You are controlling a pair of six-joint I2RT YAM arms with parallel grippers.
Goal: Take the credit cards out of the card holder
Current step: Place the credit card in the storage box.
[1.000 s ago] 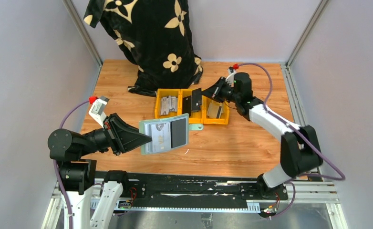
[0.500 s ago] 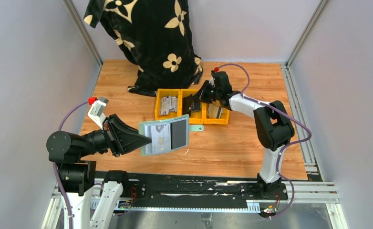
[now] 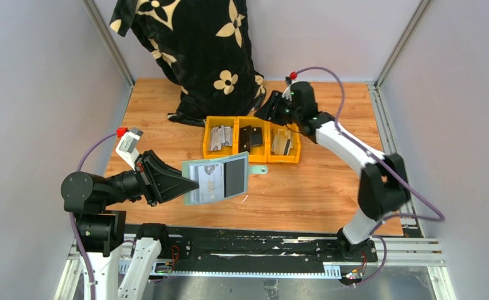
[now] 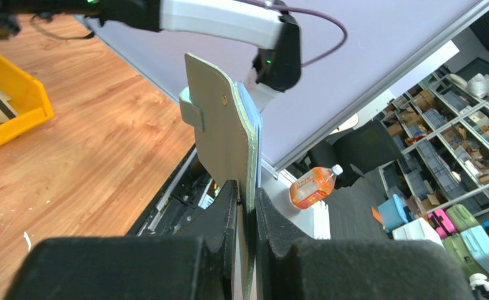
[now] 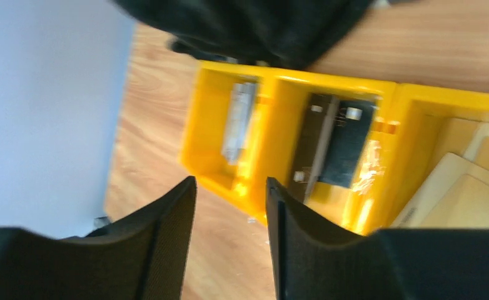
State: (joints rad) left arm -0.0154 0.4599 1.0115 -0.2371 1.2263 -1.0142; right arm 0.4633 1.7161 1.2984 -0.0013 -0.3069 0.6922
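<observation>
L gripper (image 4: pixel 245 190) pinches flat sage-green card holder (image 3: pixel 217 178), near side of glossy yellow plastic bins (image 3: pixel 286 159); R gripper (image 5: pixel 229 184) spread, above bins.

Sage-green card holder (image 4: pixel 220 119) upright, edge-on, pinched low between black fingers (image 4: pixel 217 219); yellow bin (image 4: pixel 17 94) at left, orange bottle (image 4: pixel 311 185) beyond

Bright, even light, soft shadows; right wrist view motion-blurred, yellow bins (image 5: pixel 262 140) smeared.

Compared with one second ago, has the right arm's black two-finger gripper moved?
Yes. The right gripper shifted from above the yellow plastic bins back toward their far rim.
</observation>
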